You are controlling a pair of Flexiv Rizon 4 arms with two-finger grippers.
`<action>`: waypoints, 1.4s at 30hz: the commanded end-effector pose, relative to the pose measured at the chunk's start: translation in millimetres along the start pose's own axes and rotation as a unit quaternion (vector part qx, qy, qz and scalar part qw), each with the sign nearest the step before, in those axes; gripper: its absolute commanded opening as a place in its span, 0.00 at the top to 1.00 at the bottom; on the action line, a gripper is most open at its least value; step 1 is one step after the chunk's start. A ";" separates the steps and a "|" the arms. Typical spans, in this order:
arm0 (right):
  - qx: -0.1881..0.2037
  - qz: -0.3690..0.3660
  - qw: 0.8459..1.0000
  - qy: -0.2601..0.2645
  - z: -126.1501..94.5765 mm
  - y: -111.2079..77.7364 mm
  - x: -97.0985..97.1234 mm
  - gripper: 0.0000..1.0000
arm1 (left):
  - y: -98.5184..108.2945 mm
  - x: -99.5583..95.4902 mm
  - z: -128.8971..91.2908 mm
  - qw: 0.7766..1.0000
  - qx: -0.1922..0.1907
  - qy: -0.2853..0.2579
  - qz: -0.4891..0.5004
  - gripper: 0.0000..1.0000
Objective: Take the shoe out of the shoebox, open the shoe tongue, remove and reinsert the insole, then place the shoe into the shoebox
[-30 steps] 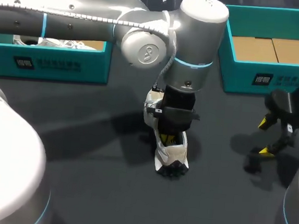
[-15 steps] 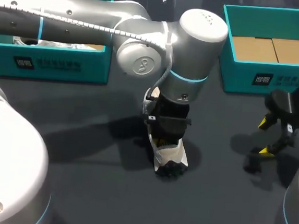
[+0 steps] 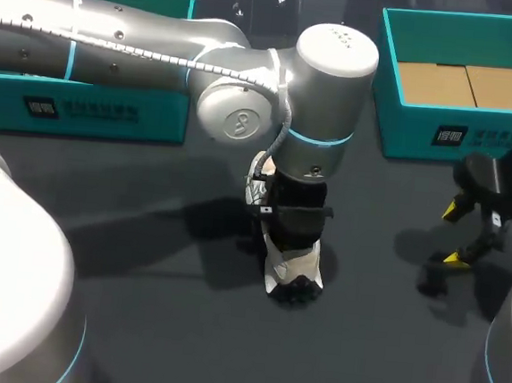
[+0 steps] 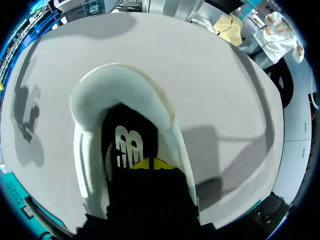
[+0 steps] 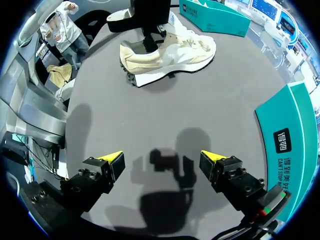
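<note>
table point(image 3: 165, 309) middle holds shoe point(image 3: 294, 267), well apart from spread right hand point(image 3: 454, 233).

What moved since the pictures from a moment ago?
The left tool pushed down deeper into the shoe. The shoe stayed in its spot on the table, and the right tool stayed open and still.

Shoe mid-table, a shoebox at each far corner.
The shoe point(image 3: 292, 271) stands on its sole at the middle of the table point(image 3: 154, 326), heel toward the near edge, and the left gripper point(image 4: 150, 164) is down in its opening. The left shoebox point(image 3: 93, 106) sits at the far left corner and the right shoebox point(image 3: 441, 127) at the far right. The right gripper point(image 5: 162, 159) hangs near the right edge, well apart from the shoe.
</note>
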State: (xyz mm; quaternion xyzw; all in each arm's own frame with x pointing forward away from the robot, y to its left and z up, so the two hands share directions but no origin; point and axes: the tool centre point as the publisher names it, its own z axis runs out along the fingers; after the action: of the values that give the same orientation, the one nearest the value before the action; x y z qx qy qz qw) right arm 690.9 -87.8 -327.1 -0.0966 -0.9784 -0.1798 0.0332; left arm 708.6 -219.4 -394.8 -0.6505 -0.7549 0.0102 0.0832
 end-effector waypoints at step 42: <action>0.001 0.000 1.000 -0.001 0.3 -0.1 1.0 0.00 | -36.7 -1.8 -19.1 0.999 0.035 -0.032 -0.001 1.00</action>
State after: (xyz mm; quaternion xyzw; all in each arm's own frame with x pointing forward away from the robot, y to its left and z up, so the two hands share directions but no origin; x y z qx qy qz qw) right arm 690.9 -87.8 -327.1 -0.0966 -0.9784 -0.1798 0.0332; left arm 678.0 -228.8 -378.8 -0.6453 -0.7569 0.0610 0.0831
